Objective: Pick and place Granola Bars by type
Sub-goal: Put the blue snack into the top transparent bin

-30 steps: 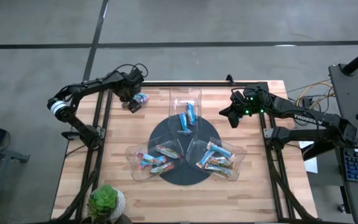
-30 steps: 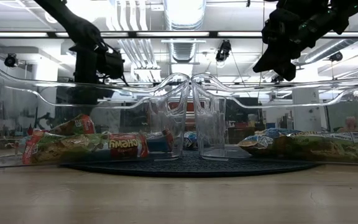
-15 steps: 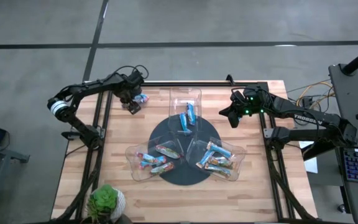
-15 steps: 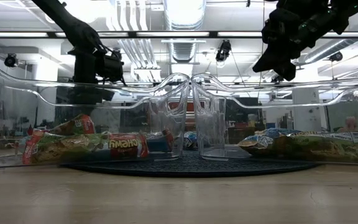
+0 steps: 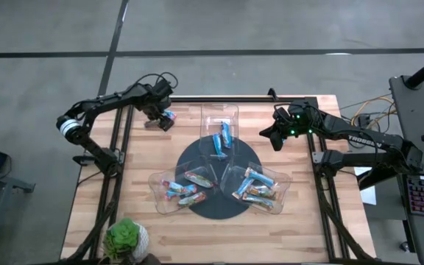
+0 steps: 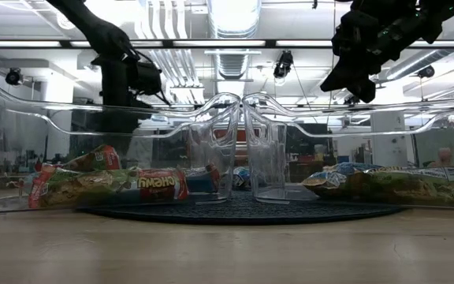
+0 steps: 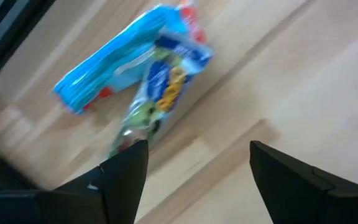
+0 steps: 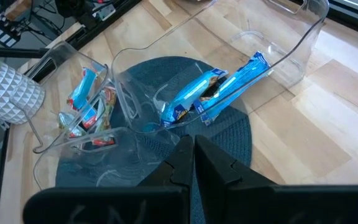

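Note:
Two wrapped granola bars lie crossed on the bare wood at the table's far left: a bright blue one (image 7: 114,59) and a blue-green one (image 7: 157,93), which also show in the high view as a blue spot (image 5: 170,115). My left gripper (image 7: 197,168) hovers open above them; in the high view it is by the far left corner (image 5: 160,116). My right gripper (image 5: 269,138) waits shut in the air right of the far tray (image 8: 194,155). Other bars lie in three clear trays.
A dark round mat (image 5: 197,158) carries three clear trays: the far tray (image 5: 230,110) with blue bars (image 8: 219,93), the near-left tray (image 5: 157,193) and the near-right tray (image 5: 282,184) with mixed wrappers. A potted plant (image 5: 124,239) stands at the near left corner.
My left gripper has shifted a little toward the table's far edge and right, coming over the loose bars, and stays open. The bars and the right arm have kept still.

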Controlling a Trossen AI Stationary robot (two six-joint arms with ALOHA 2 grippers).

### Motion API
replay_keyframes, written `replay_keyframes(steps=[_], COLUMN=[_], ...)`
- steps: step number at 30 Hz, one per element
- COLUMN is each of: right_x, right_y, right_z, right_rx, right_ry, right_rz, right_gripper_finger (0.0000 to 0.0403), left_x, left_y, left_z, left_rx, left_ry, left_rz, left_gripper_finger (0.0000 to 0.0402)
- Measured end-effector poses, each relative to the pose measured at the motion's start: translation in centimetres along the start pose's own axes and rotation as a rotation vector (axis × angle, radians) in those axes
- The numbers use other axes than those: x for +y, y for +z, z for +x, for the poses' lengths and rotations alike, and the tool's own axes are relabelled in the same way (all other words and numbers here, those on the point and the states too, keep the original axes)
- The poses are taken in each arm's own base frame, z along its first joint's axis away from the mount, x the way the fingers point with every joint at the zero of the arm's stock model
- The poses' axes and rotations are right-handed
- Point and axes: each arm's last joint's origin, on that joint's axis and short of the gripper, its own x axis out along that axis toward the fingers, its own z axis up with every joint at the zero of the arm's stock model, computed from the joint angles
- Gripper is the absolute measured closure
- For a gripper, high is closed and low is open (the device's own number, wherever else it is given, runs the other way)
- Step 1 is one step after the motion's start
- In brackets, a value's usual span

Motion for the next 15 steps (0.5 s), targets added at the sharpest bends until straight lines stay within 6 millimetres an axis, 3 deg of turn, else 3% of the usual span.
replay_keyframes(steps=[7,11,15], right_x=[0.0,0.0,0.0], right_y=[0.0,0.0,0.0], right_z=[0.0,0.0,0.0], right_rx=[0.000,0.000,0.000], right_ry=[0.000,0.000,0.000], right_rz=[0.000,0.000,0.004], right_gripper_finger=[0.0394,0.0394,0.0394], left_x=[-2.7,-4.4,-4.5], left_y=[1.6,2.7,3.1], left_z=[-1.6,-2.0,-1.8], left_rx=[-0.121,-0.231,-0.277], left_ry=[-0.117,-0.181,-0.130], left_rz=[-0.054,-0.208,-0.318], left_gripper_finger=[0.0141,0.0141,0.0141])
